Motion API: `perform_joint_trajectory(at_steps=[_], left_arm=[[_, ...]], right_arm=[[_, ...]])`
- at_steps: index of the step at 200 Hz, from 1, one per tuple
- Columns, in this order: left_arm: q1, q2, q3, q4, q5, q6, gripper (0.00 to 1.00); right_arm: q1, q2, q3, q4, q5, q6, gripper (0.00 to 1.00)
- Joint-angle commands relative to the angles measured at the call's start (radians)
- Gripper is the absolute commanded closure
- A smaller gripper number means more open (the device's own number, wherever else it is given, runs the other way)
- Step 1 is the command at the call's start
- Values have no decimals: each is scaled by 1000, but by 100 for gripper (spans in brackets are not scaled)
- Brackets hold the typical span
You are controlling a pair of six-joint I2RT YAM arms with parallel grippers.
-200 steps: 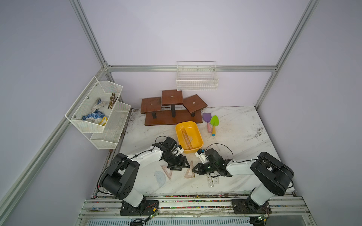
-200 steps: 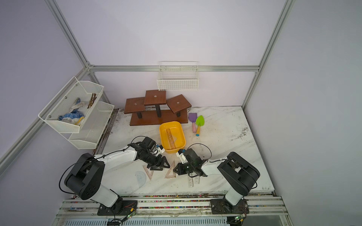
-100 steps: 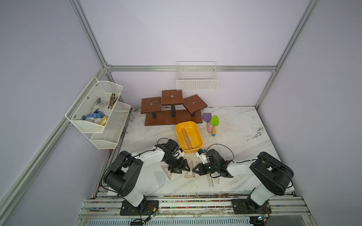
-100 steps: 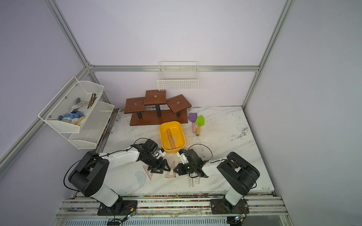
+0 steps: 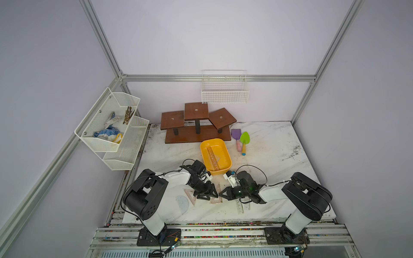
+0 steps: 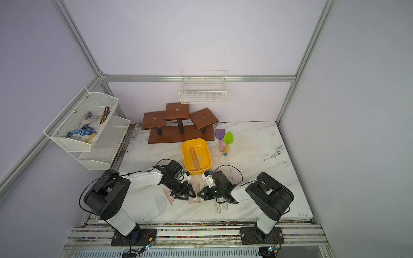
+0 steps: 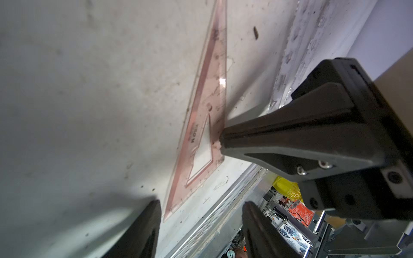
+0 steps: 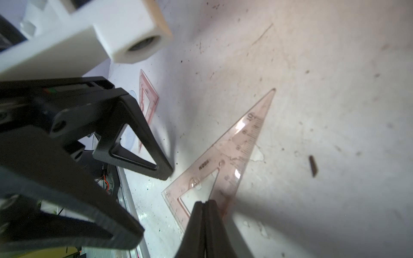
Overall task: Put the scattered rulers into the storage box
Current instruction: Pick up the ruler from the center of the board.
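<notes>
While the pink transparent set square (image 8: 234, 152) lies flat, right hand (image 8: 203, 204) closed empty against it, left hand (image 7: 201, 204) open alongside.

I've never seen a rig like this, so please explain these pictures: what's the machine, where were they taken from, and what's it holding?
It is a robot with two arms at a white table. Both top views look down from overhead; the other two come from cameras on each arm's wrist. On the table sit a yellow storage box with rulers inside, two toy shovels, and loose ones: a pink set square between the arms, another set square, a bluish protractor and clear straight rulers. The right gripper is shut, its tip touching the pink set square's edge. The left gripper is open beside it. Nothing looks held.
</notes>
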Motion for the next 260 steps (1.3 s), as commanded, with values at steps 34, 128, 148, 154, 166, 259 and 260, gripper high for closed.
perform_joint_trajectory(at_steps=[34,128,148,154,166,259,260], left_arm=[[-11,58,-1,46,-19,-3,42],[-11,13,1,-29,-98,13,41],[-11,10,5,-39,-107,13,40],[-11,7,5,-41,-109,13,40],[-11,3,5,-41,-109,12,39],[-11,15,1,-44,-114,10,39],[-11,15,2,-44,-115,10,39]], right_arm=[[-1,42,-37,-25,12,7,92],[-12,27,-75,-30,25,-4,92],[-12,31,-78,-25,23,-2,93],[-12,31,-81,-24,23,-2,93],[-12,30,-85,-21,24,-3,93],[-13,34,-106,-2,29,-3,93],[-13,33,-106,-2,29,-3,93]])
